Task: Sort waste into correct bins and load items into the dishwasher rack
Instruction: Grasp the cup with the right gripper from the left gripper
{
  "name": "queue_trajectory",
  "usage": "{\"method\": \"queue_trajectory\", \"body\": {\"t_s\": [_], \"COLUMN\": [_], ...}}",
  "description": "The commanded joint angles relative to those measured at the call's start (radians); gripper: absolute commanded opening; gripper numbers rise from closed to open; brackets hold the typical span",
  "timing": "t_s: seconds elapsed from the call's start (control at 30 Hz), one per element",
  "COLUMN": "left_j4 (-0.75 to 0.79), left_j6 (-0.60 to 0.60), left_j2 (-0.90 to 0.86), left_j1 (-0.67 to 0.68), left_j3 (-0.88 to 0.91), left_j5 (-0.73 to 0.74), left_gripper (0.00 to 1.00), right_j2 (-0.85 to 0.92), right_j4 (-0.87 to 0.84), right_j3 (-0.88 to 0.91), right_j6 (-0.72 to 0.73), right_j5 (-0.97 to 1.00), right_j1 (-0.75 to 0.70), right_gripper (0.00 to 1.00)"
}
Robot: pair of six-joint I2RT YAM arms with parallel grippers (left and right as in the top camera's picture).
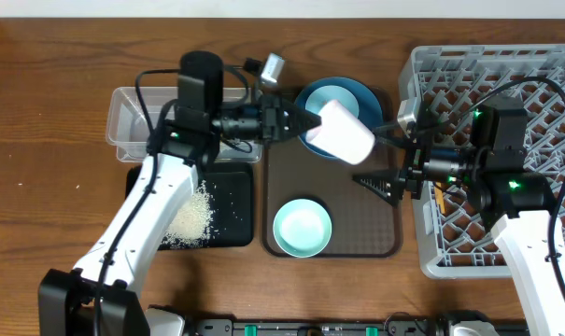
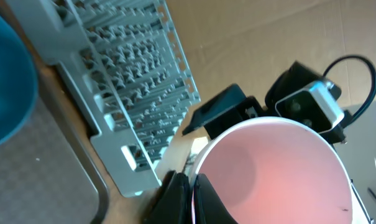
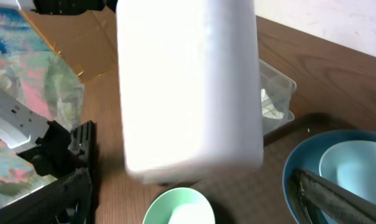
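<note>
My left gripper [image 1: 310, 123] is shut on the rim of the pale pink cup [image 1: 346, 131], one finger [image 2: 175, 199] outside and the other inside. The cup hangs tipped on its side over the dark-blue plate [image 1: 352, 93], its mouth [image 2: 275, 168] facing the left wrist camera. The light-blue saucer [image 3: 355, 163] lies in that plate. My right gripper [image 1: 383, 157] stands open just right of the cup, beside the grey dishwasher rack [image 1: 534, 84]. The cup [image 3: 188, 87] hangs ahead of its spread fingers, touching neither. The mint-green bowl [image 1: 302, 227] sits on the brown tray.
The brown serving tray [image 1: 375, 233] lies between the bins and the rack. White rice grains [image 1: 190, 219] lie heaped on the black tray [image 1: 235, 201]. Behind it the clear tub [image 1: 128, 117] holds a crumpled napkin [image 3: 271, 106].
</note>
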State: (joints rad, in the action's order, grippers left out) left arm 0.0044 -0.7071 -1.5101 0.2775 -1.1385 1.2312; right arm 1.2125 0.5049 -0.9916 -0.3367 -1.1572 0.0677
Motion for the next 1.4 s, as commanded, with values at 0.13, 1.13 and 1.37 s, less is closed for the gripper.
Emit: {"method": "queue_trajectory", "body": {"t_s": [0.13, 1.13, 1.37], "left_j4": [0.012, 0.011, -0.054], "left_j6": [-0.005, -0.005, 0.003], "left_j2": [0.001, 0.001, 0.001], "left_j1": [0.017, 0.062, 0.063], "left_j3": [-0.024, -0.024, -0.023], "left_j5": [0.006, 0.007, 0.007], "left_gripper": [0.06, 0.06, 0.06], "right_j2": [-0.003, -0.003, -0.003], "right_j4": [-0.014, -0.053, -0.127], "right_j3": [-0.009, -0.009, -0.009], "right_j6": [-0.019, -0.019, 0.042], "right_j5": [-0.069, -0.073, -0.071], "right_j1": [0.019, 0.018, 0.000], "right_gripper": [0.77, 0.44, 0.42]}}
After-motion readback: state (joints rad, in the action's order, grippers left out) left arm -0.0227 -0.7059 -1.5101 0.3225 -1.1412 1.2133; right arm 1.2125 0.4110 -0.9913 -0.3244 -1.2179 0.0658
